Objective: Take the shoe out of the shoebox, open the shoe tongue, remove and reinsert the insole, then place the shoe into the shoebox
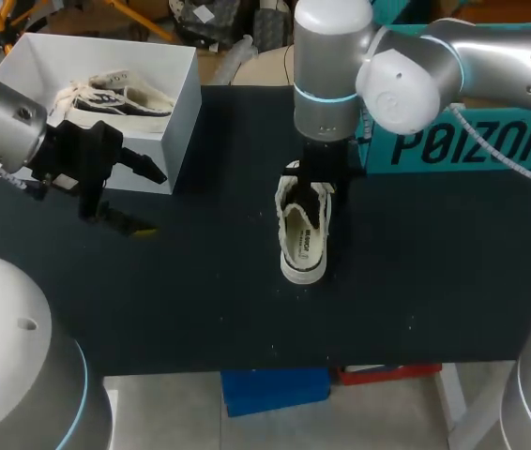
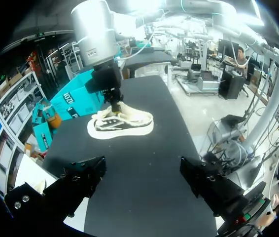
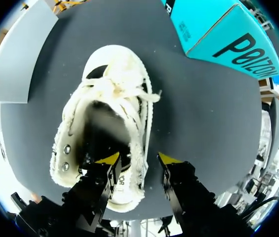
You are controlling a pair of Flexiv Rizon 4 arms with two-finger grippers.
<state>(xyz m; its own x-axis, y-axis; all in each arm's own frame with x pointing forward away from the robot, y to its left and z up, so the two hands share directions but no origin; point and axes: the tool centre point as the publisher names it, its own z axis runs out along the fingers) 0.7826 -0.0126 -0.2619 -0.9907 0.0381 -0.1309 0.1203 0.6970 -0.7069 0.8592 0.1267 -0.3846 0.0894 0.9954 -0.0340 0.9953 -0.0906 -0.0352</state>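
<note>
shoe (image 1: 301,248) is out on the black table (image 1: 200,300), upright, mouth open with the insole showing. the right gripper (image 3: 138,159) hangs over it, fingers spread and straddling one side wall: one yellow tip inside the mouth, the other outside, not pinching. the left gripper (image 2: 142,180) hangs off to the side, near the white shoebox (image 1: 176,131), fingers wide apart with nothing between them. a second shoe (image 1: 115,97) lies in that box.
</note>
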